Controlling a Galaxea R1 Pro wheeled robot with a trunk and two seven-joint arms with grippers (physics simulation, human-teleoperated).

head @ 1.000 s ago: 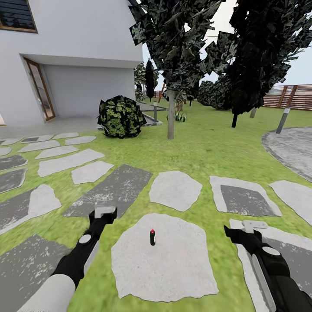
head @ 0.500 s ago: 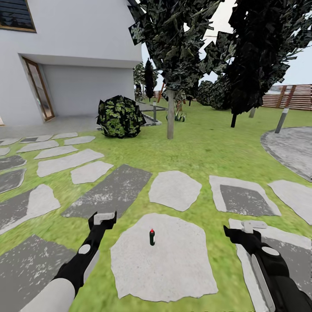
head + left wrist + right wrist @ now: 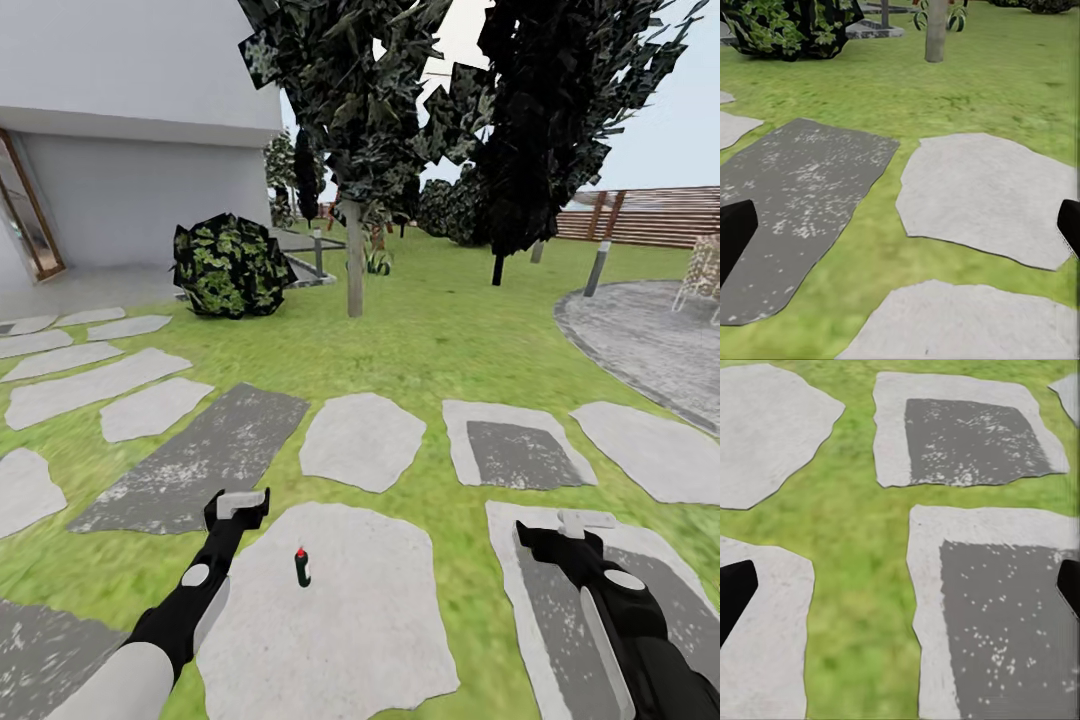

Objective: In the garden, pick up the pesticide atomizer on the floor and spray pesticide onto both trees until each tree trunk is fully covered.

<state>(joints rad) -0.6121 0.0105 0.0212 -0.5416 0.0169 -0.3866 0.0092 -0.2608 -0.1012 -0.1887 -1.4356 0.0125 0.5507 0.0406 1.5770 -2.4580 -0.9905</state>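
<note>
Pesticide atomizer [image 3: 301, 567] — a small dark sprayer with a red tip — stands upright on a pale stepping stone [image 3: 330, 620] set in the lawn, directly ahead of the robot and between its two arms. The left gripper [image 3: 237, 504] hangs above the stone's near-left edge, close to the sprayer but not touching it; the right gripper [image 3: 580, 526] waits well apart over another slab [image 3: 560, 600]. Both hold nothing, and in each wrist view the dark fingertips [image 3: 733, 232] sit at opposite edges of the picture — spread wide.

Picking up the sprayer looks like the step in hand, and the left arm seems the better placed. A clean grasp would likely mean lowering the fingers either side of the body below the red tip, then closing gently, since so slight an object could tip or skid on the flat stone.

Beyond, a pale-trunked tree [image 3: 354, 262] rises from the grass beside a round bush [image 3: 228, 265], its trunk showing no speckling from here.
</note>
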